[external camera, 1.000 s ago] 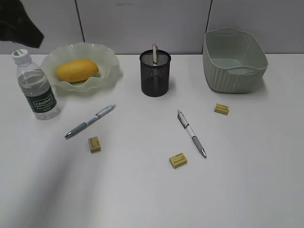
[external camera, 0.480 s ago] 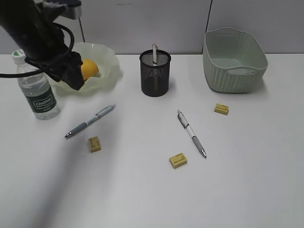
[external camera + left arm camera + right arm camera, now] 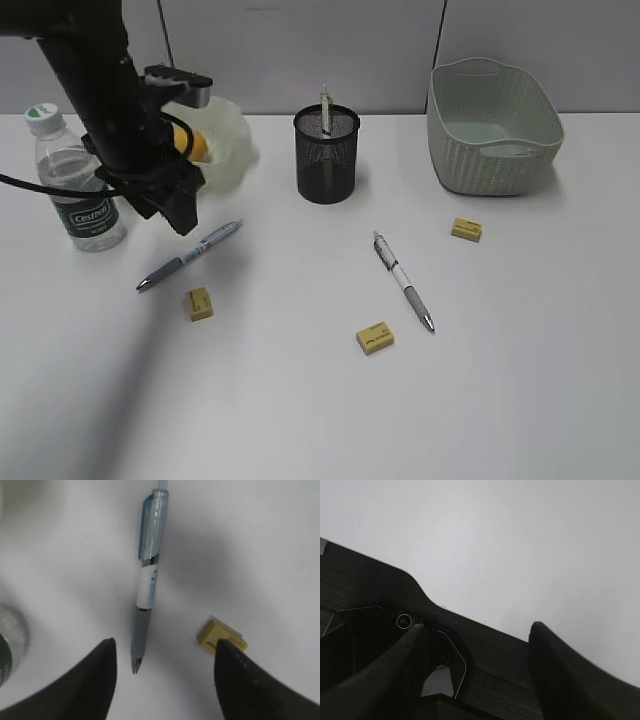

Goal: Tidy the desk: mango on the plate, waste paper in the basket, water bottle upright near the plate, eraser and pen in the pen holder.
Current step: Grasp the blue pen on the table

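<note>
My left gripper (image 3: 182, 212) hangs open and empty just above the left pen (image 3: 190, 257). In the left wrist view its jaws (image 3: 164, 645) frame the tip of that pen (image 3: 149, 580), with a yellow eraser (image 3: 221, 637) by the right jaw. The arm hides most of the pale green plate (image 3: 228, 140) and the mango (image 3: 197, 146). The water bottle (image 3: 84, 190) stands upright left of the plate. The black mesh pen holder (image 3: 327, 158) holds one pen (image 3: 325, 106). The basket (image 3: 493, 128) is at the back right. No waste paper is in view. My right gripper (image 3: 477, 627) is open, with the white desk and a black robot part in its view.
A second pen (image 3: 403, 280) lies right of centre on the white desk (image 3: 300, 420). Small yellow erasers (image 3: 466, 229) lie at the left (image 3: 199, 303), in the middle (image 3: 374, 337) and near the basket. The bottle's side shows at the left edge of the left wrist view (image 3: 7, 645).
My left arm has swung down from the top left corner, past the plate, to just above the left pen. Nothing on the desk has moved.
</note>
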Controlling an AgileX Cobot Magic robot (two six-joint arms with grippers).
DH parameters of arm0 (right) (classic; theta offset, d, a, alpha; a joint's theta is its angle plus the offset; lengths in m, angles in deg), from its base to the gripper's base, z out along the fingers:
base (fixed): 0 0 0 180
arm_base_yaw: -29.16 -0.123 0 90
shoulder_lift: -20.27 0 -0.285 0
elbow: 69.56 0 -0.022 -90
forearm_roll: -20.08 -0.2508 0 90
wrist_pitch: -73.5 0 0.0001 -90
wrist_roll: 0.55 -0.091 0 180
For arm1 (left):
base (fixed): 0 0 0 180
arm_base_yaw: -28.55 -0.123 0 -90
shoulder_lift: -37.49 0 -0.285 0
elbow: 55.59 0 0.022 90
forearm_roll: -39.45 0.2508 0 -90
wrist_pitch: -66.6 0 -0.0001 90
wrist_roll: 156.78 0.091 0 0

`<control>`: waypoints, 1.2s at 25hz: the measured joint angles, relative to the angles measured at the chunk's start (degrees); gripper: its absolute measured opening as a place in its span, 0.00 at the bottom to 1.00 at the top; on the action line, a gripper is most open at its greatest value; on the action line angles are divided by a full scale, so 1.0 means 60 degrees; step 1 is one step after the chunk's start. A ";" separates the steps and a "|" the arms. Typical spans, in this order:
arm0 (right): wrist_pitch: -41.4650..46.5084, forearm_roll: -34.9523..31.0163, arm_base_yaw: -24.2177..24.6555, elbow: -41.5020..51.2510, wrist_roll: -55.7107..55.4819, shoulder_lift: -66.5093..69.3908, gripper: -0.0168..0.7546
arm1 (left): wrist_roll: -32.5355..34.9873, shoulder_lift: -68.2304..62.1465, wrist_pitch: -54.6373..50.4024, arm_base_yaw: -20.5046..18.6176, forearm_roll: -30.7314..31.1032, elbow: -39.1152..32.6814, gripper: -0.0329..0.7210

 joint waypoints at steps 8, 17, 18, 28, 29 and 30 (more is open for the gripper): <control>0.0000 0.0000 0.0000 0.0000 0.0000 0.0000 0.67 | 0.0142 -0.0931 -0.0011 0.0000 0.0010 0.0415 0.67; 0.0000 0.0000 0.0000 0.0000 0.0000 0.0000 0.67 | 0.0149 -0.1938 0.0091 0.0000 0.0436 0.1296 0.61; 0.0000 0.0000 0.0000 0.0000 0.0000 0.0000 0.66 | 0.0149 -0.2000 0.0125 0.0000 0.0478 0.1329 0.61; 0.0000 0.0000 0.0000 0.0000 0.0000 0.0000 0.66 | 0.0168 -0.2353 0.0341 0.0000 0.0534 0.1376 0.54; 0.0000 0.0000 0.0000 0.0000 0.0000 0.0000 0.67 | 0.0168 -0.2363 0.0332 0.0000 0.0534 0.1399 0.53; 0.0000 0.0000 0.0000 0.0000 0.0000 0.0000 0.67 | 0.0168 -0.2373 0.0324 0.0000 0.0545 0.1416 0.51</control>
